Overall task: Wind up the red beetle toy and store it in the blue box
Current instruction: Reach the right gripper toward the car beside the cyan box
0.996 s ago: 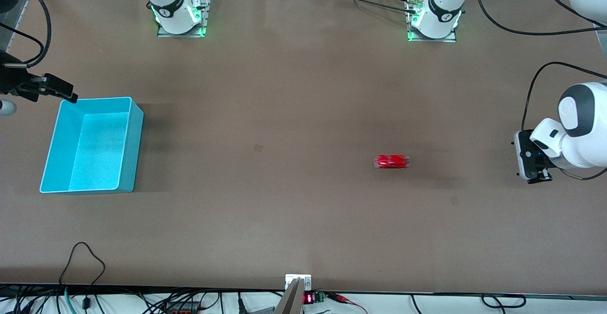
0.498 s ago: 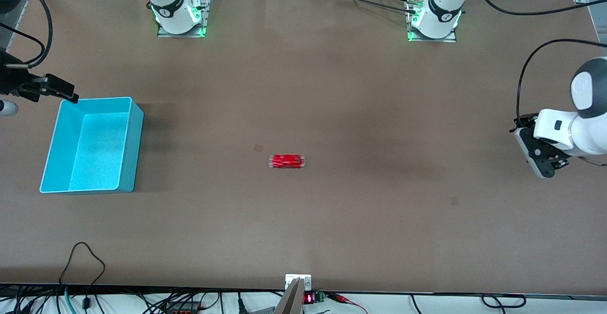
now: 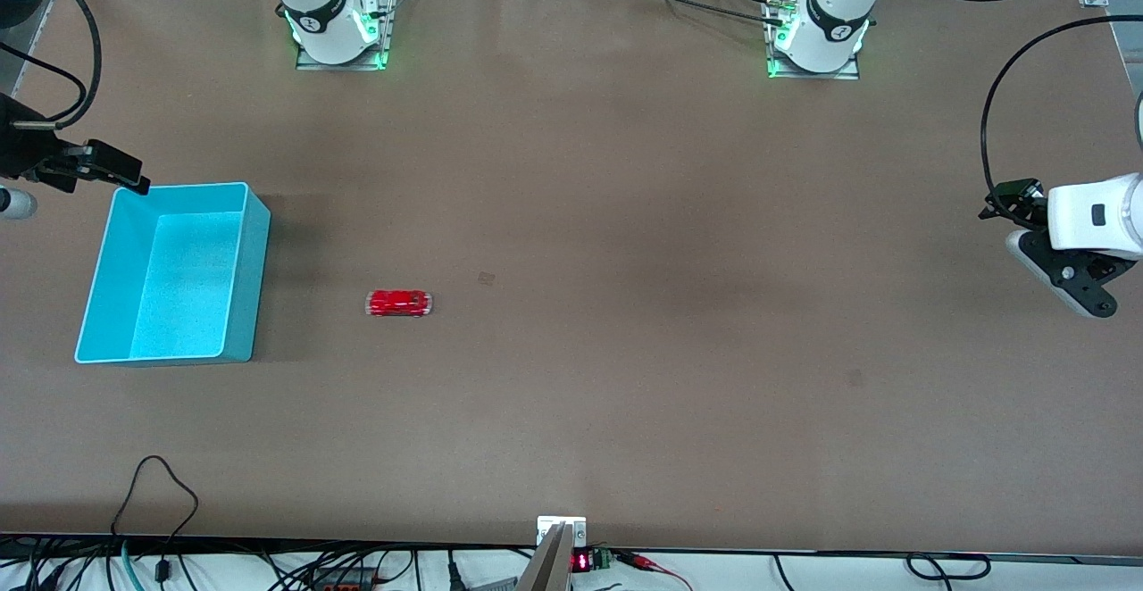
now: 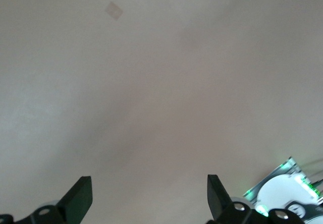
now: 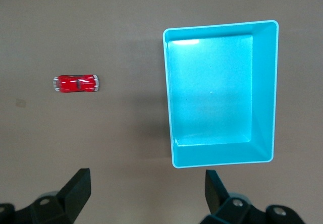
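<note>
Front view: both arms raised, left moving, right waiting

1. Brown surface (image 3: 625,171), matte and bare over most of its area.
2. Small dark square mark (image 3: 486,278) near the middle of the surface.
3. Black cables (image 3: 152,484) trailing over the edge nearest the front camera.
4. Small red-lit display (image 3: 581,561) at that same edge.

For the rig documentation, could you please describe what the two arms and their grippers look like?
Both arms are glossy white with black joint bands, their bases glowing green. The left gripper has a white wrist block, a black body and a looping black cable. The right gripper is black with trailing black cables. Its fingers are dark, wedge-shaped and tapered.
</note>
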